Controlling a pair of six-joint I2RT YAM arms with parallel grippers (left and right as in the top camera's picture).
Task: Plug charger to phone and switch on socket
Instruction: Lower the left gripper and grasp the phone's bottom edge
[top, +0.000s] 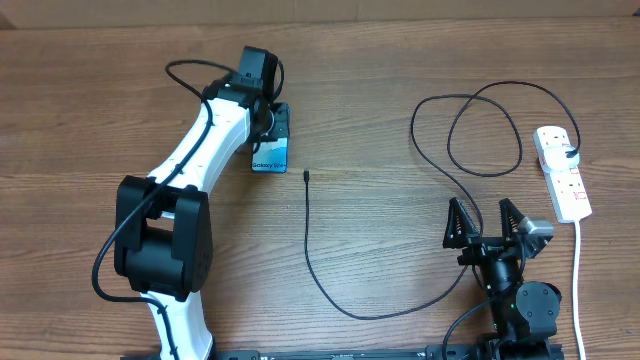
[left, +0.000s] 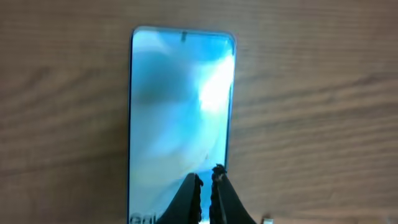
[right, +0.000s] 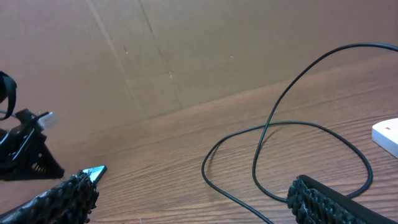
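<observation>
Spanning the overhead view, a wood-grain table (top: 400, 60) bears the phone (top: 270, 160) under the left arm, the charger (top: 306, 215) with its tip nearby, and the socket (top: 562, 172) far right. The right gripper (top: 478, 202) is spread wide. Left wrist: the left gripper (left: 206, 180) is pressed together over the lit screen. Right wrist: a creased brown wall (right: 186, 50) backs the table.

Overhead looks straight down at the table (top: 380, 80); each wrist view peers close past its jaws, sharing phone (left: 180, 106) and charger (top: 306, 220) with it.
</observation>
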